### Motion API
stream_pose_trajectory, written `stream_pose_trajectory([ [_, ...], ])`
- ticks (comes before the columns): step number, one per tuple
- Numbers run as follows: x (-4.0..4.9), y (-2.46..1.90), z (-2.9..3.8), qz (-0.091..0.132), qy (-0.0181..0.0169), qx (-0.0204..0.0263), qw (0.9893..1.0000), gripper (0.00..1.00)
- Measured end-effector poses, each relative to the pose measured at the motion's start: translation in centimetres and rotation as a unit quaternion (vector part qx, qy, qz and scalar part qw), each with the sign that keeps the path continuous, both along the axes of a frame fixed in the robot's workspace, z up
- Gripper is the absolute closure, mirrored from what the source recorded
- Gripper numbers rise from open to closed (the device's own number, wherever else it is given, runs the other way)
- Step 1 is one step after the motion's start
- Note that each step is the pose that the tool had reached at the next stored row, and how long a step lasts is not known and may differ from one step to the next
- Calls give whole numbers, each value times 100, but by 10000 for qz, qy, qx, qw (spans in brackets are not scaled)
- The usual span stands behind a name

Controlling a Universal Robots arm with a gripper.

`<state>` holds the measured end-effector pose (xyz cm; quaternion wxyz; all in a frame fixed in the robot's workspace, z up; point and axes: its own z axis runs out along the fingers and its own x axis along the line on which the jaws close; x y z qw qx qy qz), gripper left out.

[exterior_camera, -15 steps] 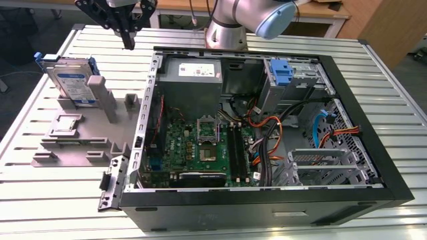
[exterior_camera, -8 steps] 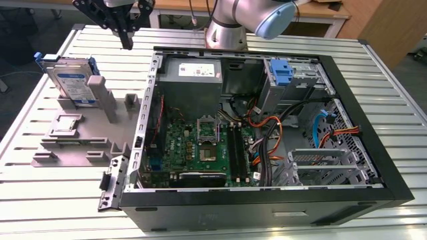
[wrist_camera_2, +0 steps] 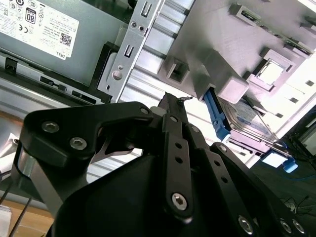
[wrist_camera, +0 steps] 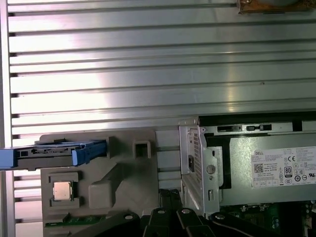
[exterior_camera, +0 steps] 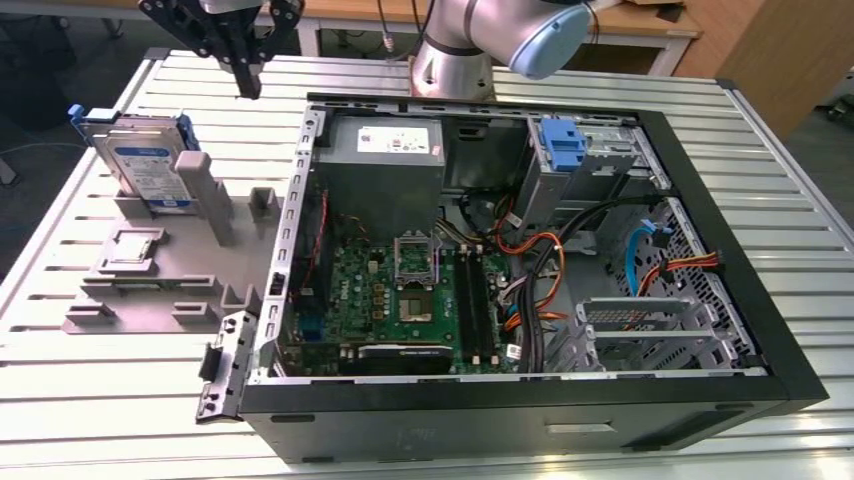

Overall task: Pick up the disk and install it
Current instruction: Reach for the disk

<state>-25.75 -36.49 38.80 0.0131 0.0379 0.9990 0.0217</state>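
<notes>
The disk (exterior_camera: 144, 162) stands on edge in a slot at the back of a grey holder (exterior_camera: 160, 295), at the exterior view's left. It is silver-grey with a blue-and-white label and blue rails. My gripper (exterior_camera: 248, 88) hangs above the table a little behind and to the right of the disk, apart from it, its black fingers shut with nothing between them. In the second wrist view the fingertips (wrist_camera_2: 173, 98) meet at a point short of the disk (wrist_camera_2: 236, 117). The first wrist view looks down on the disk (wrist_camera: 52, 153) edge-on.
An open computer case (exterior_camera: 787, 360) fills the exterior view's middle and right, with a grey power supply (exterior_camera: 382, 150), a motherboard (exterior_camera: 400, 290), cables and an upright blue latch (exterior_camera: 566, 150). The holder also carries a small chip (wrist_camera: 61, 190). The arm's base (exterior_camera: 451, 62) stands behind the case.
</notes>
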Motion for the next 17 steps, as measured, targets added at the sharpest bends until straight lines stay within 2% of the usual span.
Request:
stream_pose_trajectory([
  [17, -108, 15, -5, 0, 0, 0, 10000, 90],
])
